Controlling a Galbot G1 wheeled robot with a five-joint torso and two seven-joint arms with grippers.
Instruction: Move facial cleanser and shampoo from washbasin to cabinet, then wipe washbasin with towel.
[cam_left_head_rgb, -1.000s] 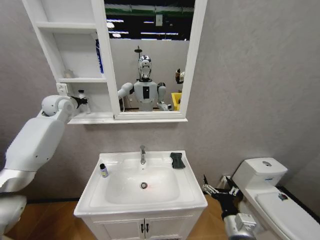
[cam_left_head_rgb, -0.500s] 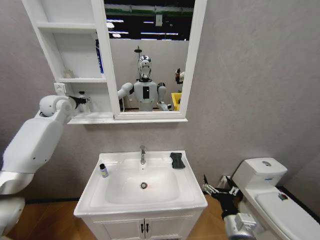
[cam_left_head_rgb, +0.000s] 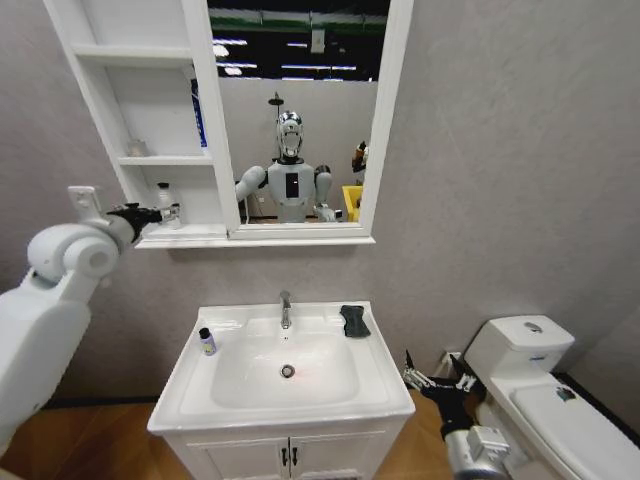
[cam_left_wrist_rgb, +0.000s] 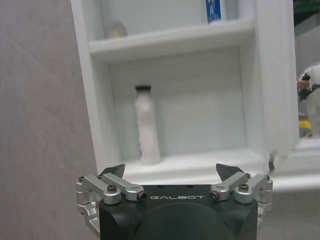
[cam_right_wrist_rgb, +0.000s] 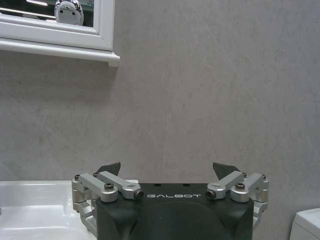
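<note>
Fingers (cam_left_wrist_rgb: 116, 171) of the left gripper (cam_left_wrist_rgb: 172, 172) are standing spread wide and holding nothing, hovering just in front of the cabinet (cam_left_head_rgb: 110, 125) at its lowest compartment. Inside that compartment a white bottle with a dark cap (cam_left_wrist_rgb: 147, 125) is standing upright on the shelf, apart from the fingers, and from the head camera it is showing as a small white bottle (cam_left_head_rgb: 164, 202) at the left gripper's (cam_left_head_rgb: 172, 212) tips. On the shelf above, a blue-labelled container (cam_left_wrist_rgb: 214, 10) and a small pale jar (cam_left_wrist_rgb: 114, 30) are sitting. Down low on the right, the right gripper (cam_right_wrist_rgb: 170, 172) is hanging beside the washbasin (cam_left_head_rgb: 283, 410) with its fingers (cam_right_wrist_rgb: 225, 171) released and empty, facing the grey wall; in the head view it (cam_left_head_rgb: 432, 378) is sitting between the washbasin and the toilet (cam_left_head_rgb: 545, 385). On the washbasin's left rim a small pale lavender bottle with a dark cap (cam_left_head_rgb: 207, 341) is standing upright. The towel (cam_left_head_rgb: 354, 320) is lying folded on the back right corner, near the tap (cam_left_head_rgb: 286, 308).
</note>
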